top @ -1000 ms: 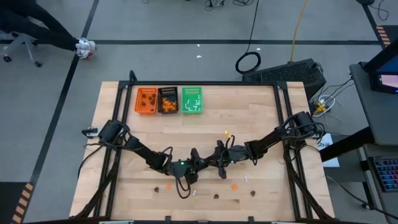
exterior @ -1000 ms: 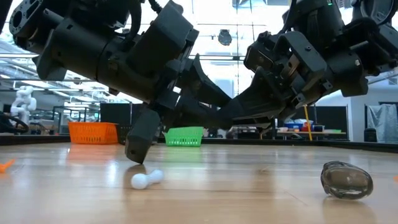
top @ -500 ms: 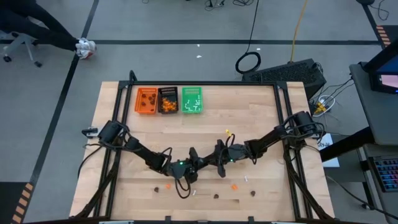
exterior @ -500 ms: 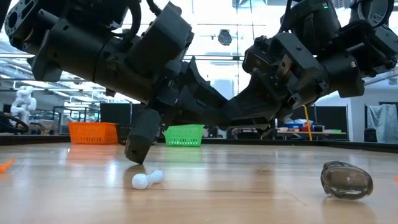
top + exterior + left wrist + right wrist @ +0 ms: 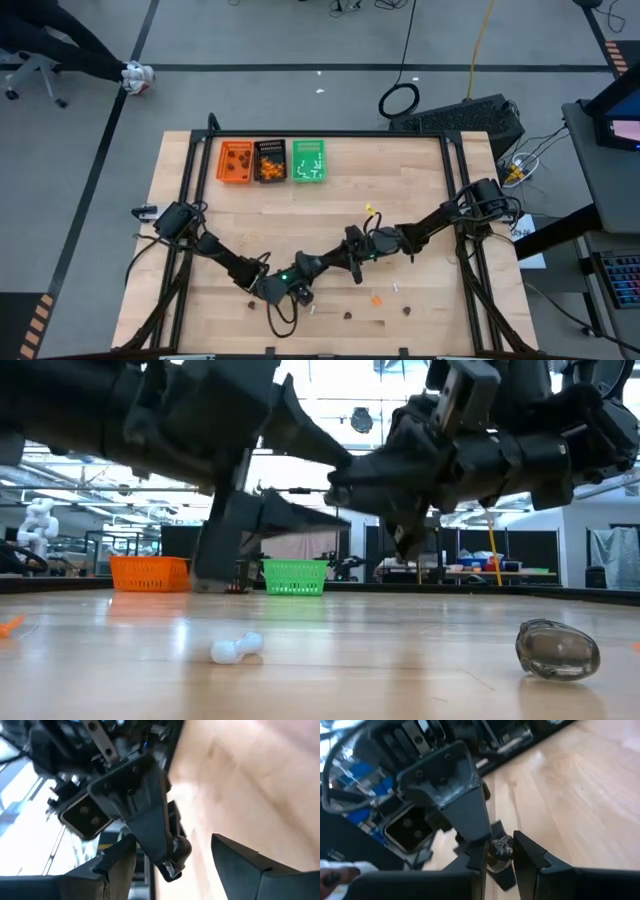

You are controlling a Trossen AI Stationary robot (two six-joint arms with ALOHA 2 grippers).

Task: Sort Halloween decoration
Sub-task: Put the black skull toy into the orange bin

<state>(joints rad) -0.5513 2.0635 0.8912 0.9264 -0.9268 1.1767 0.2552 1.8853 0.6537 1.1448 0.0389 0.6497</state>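
Handover geometry governs the next move: the right gripper (image 5: 499,851) pinches a small dark brown blob (image 5: 500,847) between its fingertips, above mid-table, pointing toward the left gripper (image 5: 172,862), whose fingers stand spread on either side of it. Both tips nearly meet, well apart from the orange tray (image 5: 235,161), black tray (image 5: 270,160) and green tray (image 5: 308,161) at the far edge.
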